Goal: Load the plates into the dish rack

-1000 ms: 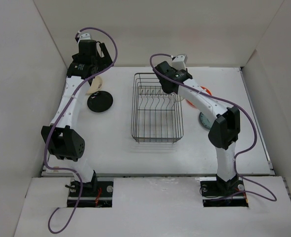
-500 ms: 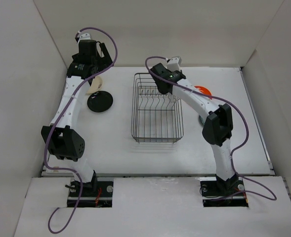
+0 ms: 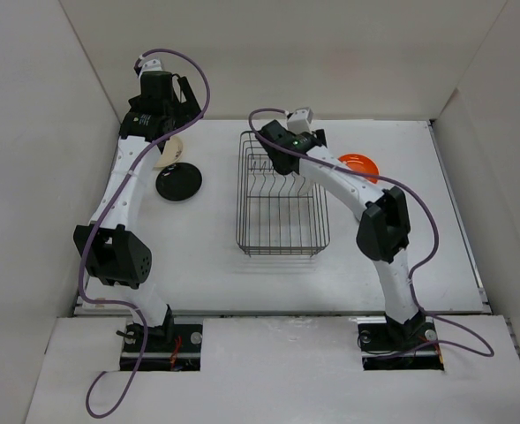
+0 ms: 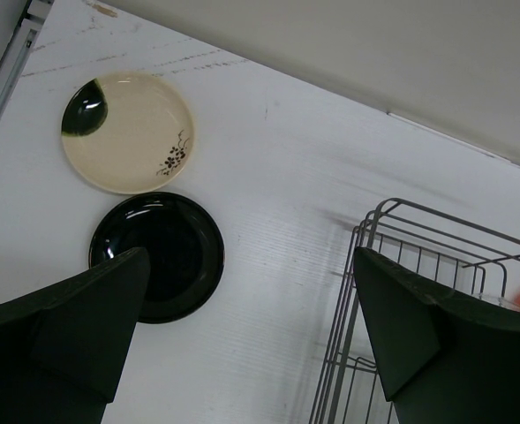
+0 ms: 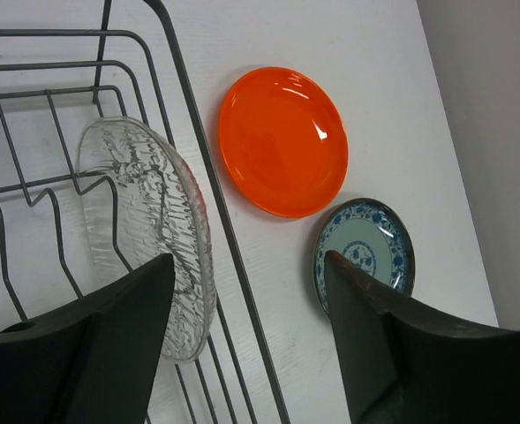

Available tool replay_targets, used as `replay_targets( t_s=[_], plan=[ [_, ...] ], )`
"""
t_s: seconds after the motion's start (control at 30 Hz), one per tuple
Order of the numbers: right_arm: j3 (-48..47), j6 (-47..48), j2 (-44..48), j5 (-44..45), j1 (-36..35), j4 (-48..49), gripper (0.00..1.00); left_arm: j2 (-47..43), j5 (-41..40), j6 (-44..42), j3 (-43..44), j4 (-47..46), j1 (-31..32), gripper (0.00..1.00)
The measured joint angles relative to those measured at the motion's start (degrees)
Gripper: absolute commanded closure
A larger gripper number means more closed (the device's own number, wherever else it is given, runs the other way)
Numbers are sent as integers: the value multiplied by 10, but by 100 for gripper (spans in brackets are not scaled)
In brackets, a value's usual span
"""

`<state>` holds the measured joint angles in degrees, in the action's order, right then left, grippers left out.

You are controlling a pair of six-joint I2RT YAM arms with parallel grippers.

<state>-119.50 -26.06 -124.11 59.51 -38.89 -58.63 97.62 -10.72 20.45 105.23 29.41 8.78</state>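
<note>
5 plates and 1 dish rack (image 3: pixel 282 196) are in view, with 2 arms over a white table (image 3: pixel 215 256). 1 clear glass plate (image 5: pixel 149 231) stands on edge inside the rack at its far right corner, leaning among the wire prongs. The other 4 lie flat on the table. The cream plate (image 4: pixel 127 132) and the black plate (image 4: pixel 158 257) are left of the rack, the cream 1 farther back, their rims just beside each other. The orange plate (image 5: pixel 282 141) and the blue-and-teal patterned plate (image 5: pixel 364 254) are right of the rack, also just beside each other.

The left gripper (image 4: pixel 249 296) hangs above the far left part of the table, fingers spread wide with nothing between them. The right gripper (image 5: pixel 249 291) hovers over the rack's far right corner, fingers likewise spread and released; the glass plate sits below its left finger, not pinched.

Against the overhead view 1.0 s ago, the right arm (image 3: pixel 348 181) has swung left, its wrist now over the rack's far end. That uncovers the orange plate, while the elbow now hides the patterned plate from above. The left arm (image 3: pixel 127 190), the rack and the 2 left plates have not moved.
</note>
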Motion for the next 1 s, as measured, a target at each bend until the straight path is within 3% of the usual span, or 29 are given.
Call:
replay_targets(
  t_s=[0.17, 0.3, 0.37, 0.5, 0.57, 0.67, 1.0],
  plan=[
    [5, -12, 12, -22, 1, 4, 23, 0, 0, 0, 0, 0, 0, 0],
    [80, 12, 113, -104, 39, 61, 21, 0, 0, 0, 0, 0, 0, 0],
    [143, 35, 190, -199, 102, 123, 21, 0, 0, 0, 0, 0, 0, 0],
    [197, 57, 257, -363, 321, 230, 21, 0, 3, 0, 0, 0, 0, 0],
    [219, 63, 247, -419, 410, 268, 22, 0, 9, 0, 0, 0, 0, 0],
    [252, 76, 205, -496, 471, 295, 22, 0, 24, 0, 0, 0, 0, 0],
    [296, 147, 83, -702, 470, 313, 24, -3, 131, -10, -14, -24, -6, 0]
  ],
)
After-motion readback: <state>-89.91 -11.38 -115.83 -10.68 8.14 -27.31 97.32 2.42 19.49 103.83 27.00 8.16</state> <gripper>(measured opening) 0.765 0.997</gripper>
